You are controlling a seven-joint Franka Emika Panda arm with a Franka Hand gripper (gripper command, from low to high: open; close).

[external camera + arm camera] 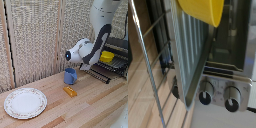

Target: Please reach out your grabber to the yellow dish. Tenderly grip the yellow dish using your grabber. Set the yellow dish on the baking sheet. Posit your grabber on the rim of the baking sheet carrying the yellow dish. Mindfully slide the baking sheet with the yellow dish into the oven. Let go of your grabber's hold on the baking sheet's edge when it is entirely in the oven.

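Observation:
The yellow dish [106,56] [203,11] rests on the baking sheet [102,70] [190,55], a dark barred tray sticking out of the front of the oven [117,47] [230,60]. In the exterior view my grabber [90,65] is right at the tray's near rim, under the white wrist. The wrist hides its fingers there. The wrist view looks along the tray's edge from very close, with the dish just above, and shows no fingers. Whether the grabber grips the rim cannot be made out.
A blue cup [70,76] stands on the wooden table [95,107] just to the exterior view's left of the grabber. A small orange block [70,91] lies in front of the cup, and a large white patterned plate [25,102] lies further left. The oven's knobs [218,94] face the wrist camera.

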